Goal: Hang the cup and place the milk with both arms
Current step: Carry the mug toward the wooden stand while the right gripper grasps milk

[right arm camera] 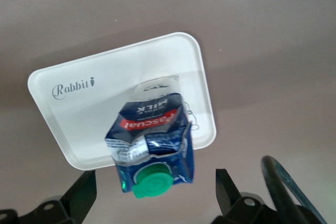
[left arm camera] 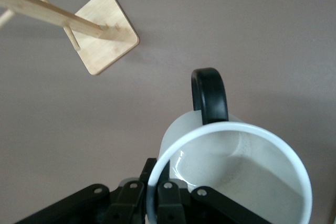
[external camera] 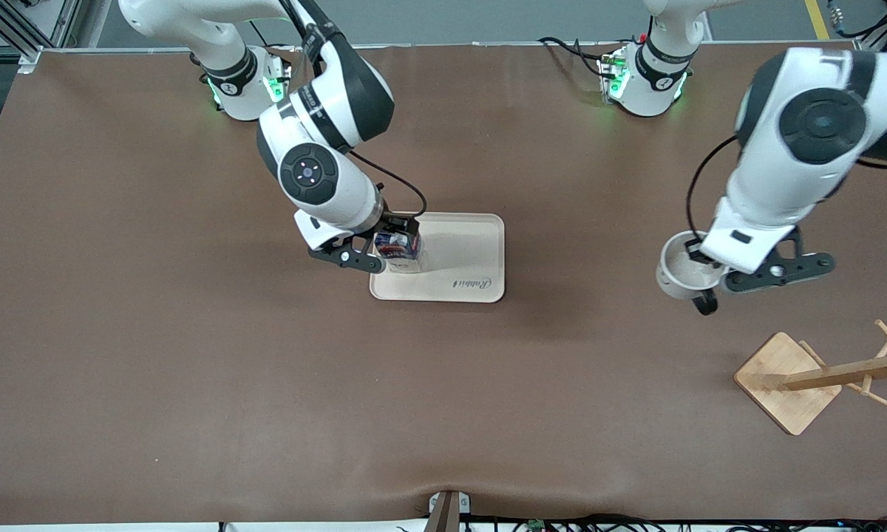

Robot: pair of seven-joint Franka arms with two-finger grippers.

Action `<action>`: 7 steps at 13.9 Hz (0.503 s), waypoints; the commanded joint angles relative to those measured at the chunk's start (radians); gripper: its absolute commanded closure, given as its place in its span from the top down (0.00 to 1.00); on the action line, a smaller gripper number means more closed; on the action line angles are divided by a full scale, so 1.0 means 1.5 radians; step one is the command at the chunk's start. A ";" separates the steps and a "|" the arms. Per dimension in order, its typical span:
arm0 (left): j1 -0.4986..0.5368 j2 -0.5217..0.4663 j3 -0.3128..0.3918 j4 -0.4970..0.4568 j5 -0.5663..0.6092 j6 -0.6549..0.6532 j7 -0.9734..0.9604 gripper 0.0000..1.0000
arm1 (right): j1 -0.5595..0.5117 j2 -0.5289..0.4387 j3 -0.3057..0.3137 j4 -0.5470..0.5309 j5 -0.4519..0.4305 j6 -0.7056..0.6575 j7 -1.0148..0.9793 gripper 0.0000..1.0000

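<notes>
One cup (external camera: pixel 681 267), white with a black loop handle, is held in the air over bare table (external camera: pixel 155 355) near the left arm's end. The left gripper (external camera: pixel 712 272) is clenched on its rim, one finger inside and one outside, as the left wrist view shows (left arm camera: pixel 156 195). The cup's mouth is open to the front camera and its handle (left arm camera: pixel 210 95) points toward the rack.

One milk (external camera: pixel 399 250), a dark blue carton with a green cap (right arm camera: pixel 151 183) and a red label, stands on the tray (external camera: pixel 466 255), at the tray's edge toward the right arm's end. The right gripper (external camera: pixel 379 240) is still above and short of it with its fingers (right arm camera: pixel 227 190) spread wide, standing apart from the carton's sides in the right wrist view; it grasps nothing.

One tray, cream, rectangular with rounded corners and a printed word "Rabbit", lies near the middle of the table.

One wooden rack (external camera: pixel 820 377), a square base with a post and pegs, stands at the left arm's end, nearer the front camera than the cup.

Two arms: the left (external camera: pixel 798 162) carries the cup; the right (external camera: pixel 325 148) reaches to the tray.
</notes>
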 commanded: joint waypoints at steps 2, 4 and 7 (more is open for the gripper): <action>0.070 -0.038 -0.005 0.005 -0.052 -0.012 0.210 0.00 | 0.035 -0.010 -0.010 -0.043 -0.002 0.070 0.048 1.00; 0.103 -0.042 -0.004 0.010 -0.063 -0.012 0.288 0.00 | 0.045 -0.008 -0.009 -0.064 -0.050 0.092 0.055 1.00; 0.156 -0.037 -0.003 0.049 -0.097 -0.012 0.420 0.00 | 0.049 -0.008 -0.008 -0.075 -0.086 0.096 0.059 1.00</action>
